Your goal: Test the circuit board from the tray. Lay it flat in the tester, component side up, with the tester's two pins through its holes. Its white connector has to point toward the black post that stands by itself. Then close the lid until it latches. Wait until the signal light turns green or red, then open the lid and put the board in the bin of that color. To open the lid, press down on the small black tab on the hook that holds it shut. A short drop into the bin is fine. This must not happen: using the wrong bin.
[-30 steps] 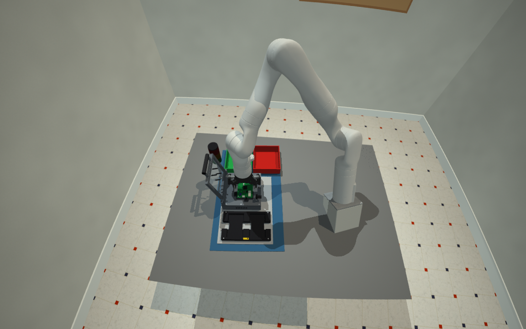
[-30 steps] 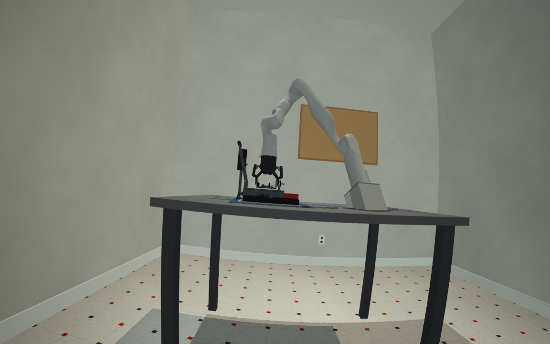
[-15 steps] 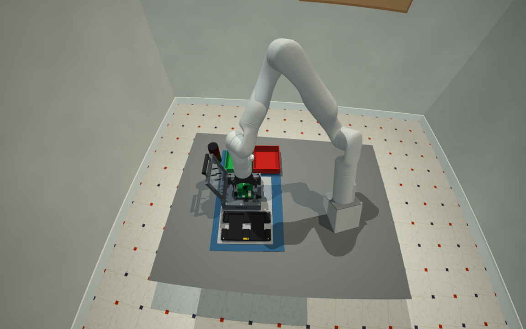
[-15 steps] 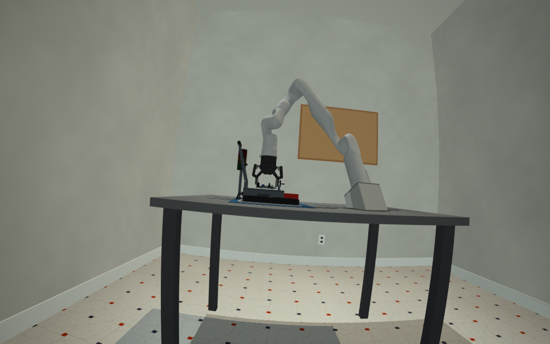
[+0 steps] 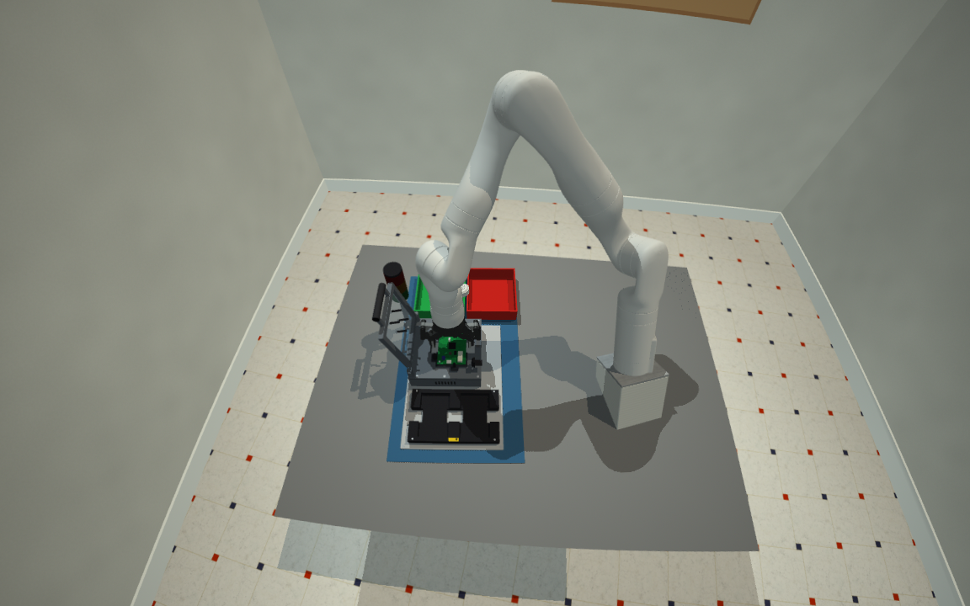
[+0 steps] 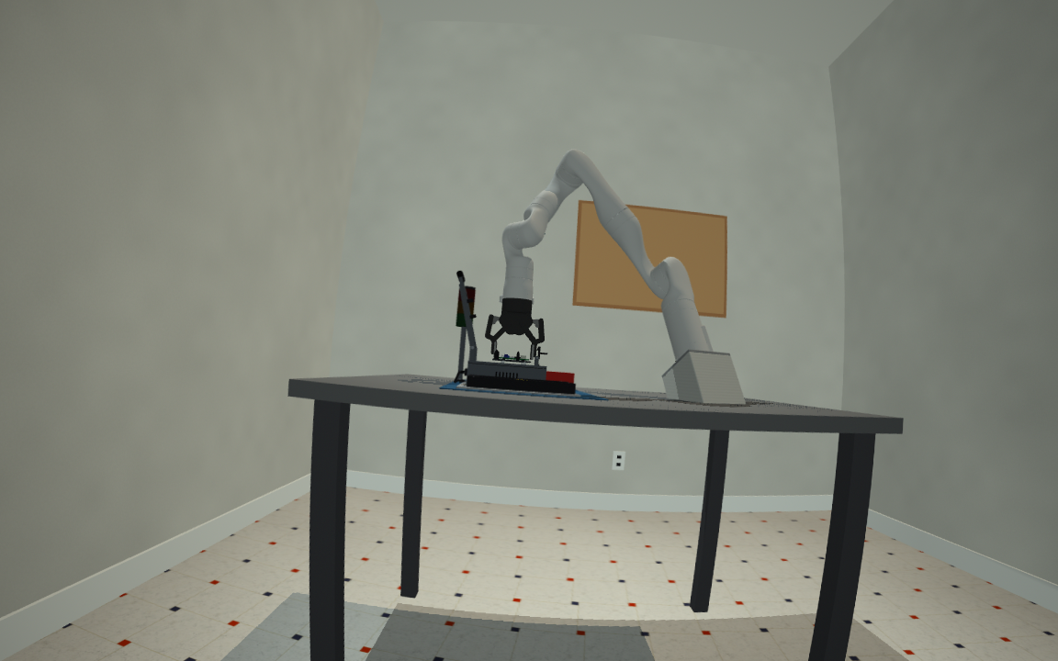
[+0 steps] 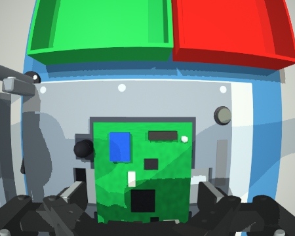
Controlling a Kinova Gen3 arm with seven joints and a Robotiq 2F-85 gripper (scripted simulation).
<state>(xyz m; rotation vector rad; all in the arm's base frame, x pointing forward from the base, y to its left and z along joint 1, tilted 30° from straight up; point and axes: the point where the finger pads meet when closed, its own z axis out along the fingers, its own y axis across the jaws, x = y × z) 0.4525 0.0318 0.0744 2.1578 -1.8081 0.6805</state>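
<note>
Finishing the seating stage, lid and sorting left

At centre-left of the top view, my tester stands open; the claw is wide, empty, around the board on it; pin seating I can't confirm.
</note>
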